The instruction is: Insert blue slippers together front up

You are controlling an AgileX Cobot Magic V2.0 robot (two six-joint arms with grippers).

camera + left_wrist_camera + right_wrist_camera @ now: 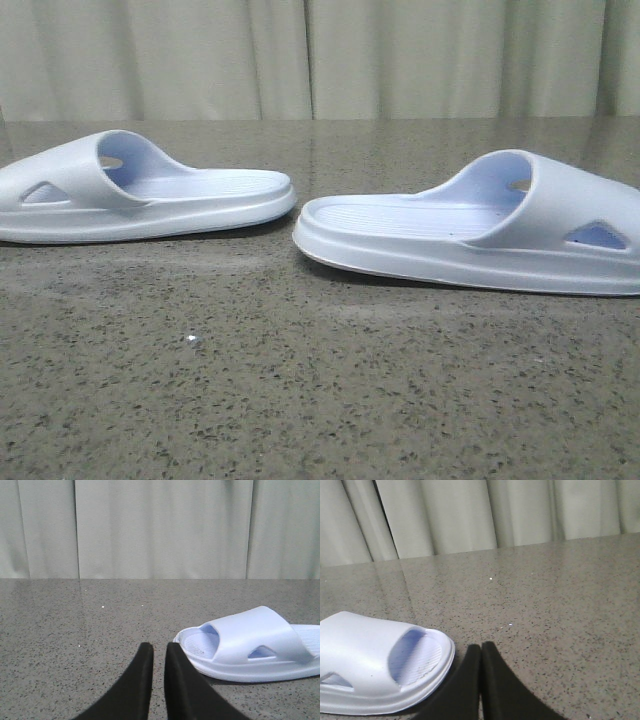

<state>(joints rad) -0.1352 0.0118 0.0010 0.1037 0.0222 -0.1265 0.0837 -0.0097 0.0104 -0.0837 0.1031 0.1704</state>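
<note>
Front view: two blue slippers lie soles down on the speckled grey table [320, 400], heels facing each other w/ a narrow gap between them. Left slipper [140, 190] sits slightly farther back, its strap end cut by the left frame edge. Right slipper [480, 235] sits a bit nearer, strap end running off the right frame edge. Each shows a triangular cut-out in the strap side and a ribbed footbed. Neither arm shows in this view. Wide bare table in the near part, more bare table behind the pair up to the pale curtain [320, 60] at the far edge.

Left wrist view: left gripper [154, 652], black fingers [142, 680] nearly together w/ only a thin slit between, holding nothing, hovering over bare table. The left slipper [255, 645] lies near the fingers, off to one side, apart from them.

Right wrist view: right gripper [481, 652], fingers [497, 690] pressed together, no gap visible, holding nothing. The right slipper [375, 665] lies just beside the fingers; cannot tell if its sole rim touches them.
</note>
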